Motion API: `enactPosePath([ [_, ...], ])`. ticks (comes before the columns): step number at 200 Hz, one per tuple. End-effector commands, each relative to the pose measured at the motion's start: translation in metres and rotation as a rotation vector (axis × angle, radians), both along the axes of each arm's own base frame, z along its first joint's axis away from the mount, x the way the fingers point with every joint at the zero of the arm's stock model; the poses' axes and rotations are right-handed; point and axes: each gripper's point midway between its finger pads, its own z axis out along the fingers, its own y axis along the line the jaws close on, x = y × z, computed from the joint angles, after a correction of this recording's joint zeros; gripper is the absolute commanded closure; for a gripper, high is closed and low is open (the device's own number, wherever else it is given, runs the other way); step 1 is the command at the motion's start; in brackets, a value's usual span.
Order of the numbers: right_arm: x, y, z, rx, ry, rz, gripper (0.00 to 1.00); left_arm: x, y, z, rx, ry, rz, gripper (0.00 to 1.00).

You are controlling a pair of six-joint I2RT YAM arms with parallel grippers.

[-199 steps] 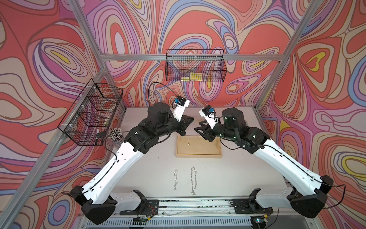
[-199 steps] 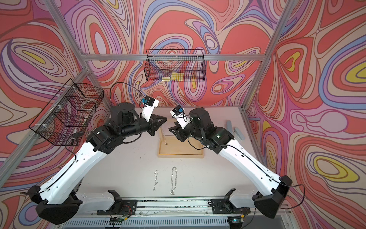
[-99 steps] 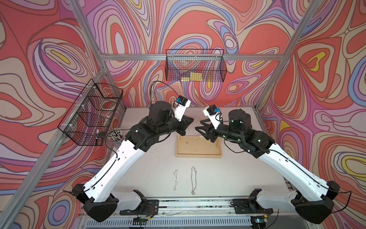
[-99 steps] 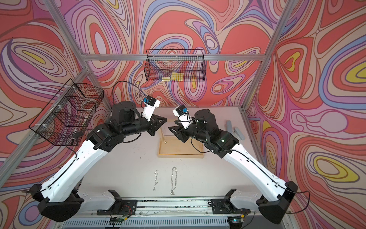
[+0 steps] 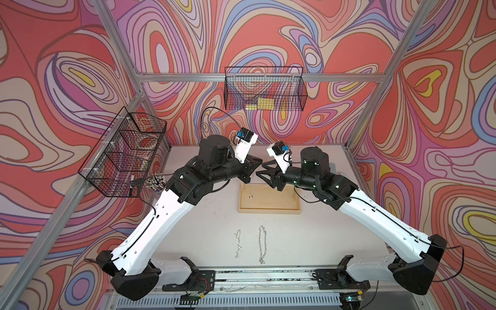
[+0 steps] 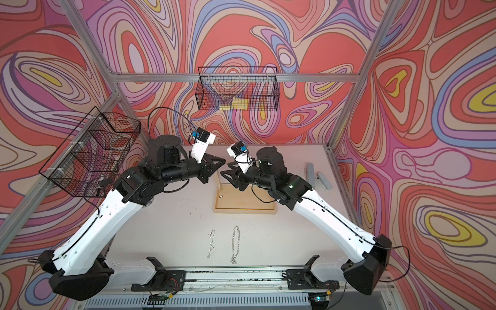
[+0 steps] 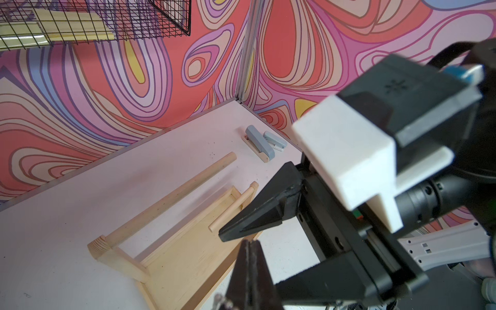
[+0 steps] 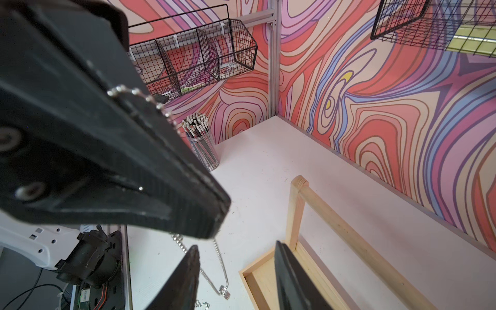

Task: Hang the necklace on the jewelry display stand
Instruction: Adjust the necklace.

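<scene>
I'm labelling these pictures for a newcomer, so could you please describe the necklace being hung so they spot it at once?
Find the pale wooden jewelry display stand at mid-table, where the two arms meet. Above its left end the left gripper is shut on a thin silver necklace that dangles down, a small pendant at its lowest point. Unlike the two chains lying flat near the front rail, it hangs in the air.

A robot lab cell. Aluminium framing [image 5: 150, 77] and swirl-patterned walls [image 5: 268, 35] enclose a white worktop [image 5: 214, 214]. Two rail-mounted arms [image 5: 161, 222] confirm it.
</scene>
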Motion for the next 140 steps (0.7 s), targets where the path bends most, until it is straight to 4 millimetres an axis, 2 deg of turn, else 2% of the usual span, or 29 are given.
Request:
enactPosePath([
  [1,0.001,0.009,0.002,0.032,-0.003,0.030,0.51,-0.003,-0.001,0.004,0.004,-0.004,-0.020,1.00],
  [104,0.004,0.024,0.003,0.091,0.008,0.079,0.52,-0.006,0.003,0.004,0.011,-0.003,-0.010,1.00],
  [140,0.009,0.031,-0.004,0.097,0.018,0.085,0.55,-0.007,0.003,0.004,0.007,-0.005,-0.013,1.00],
])
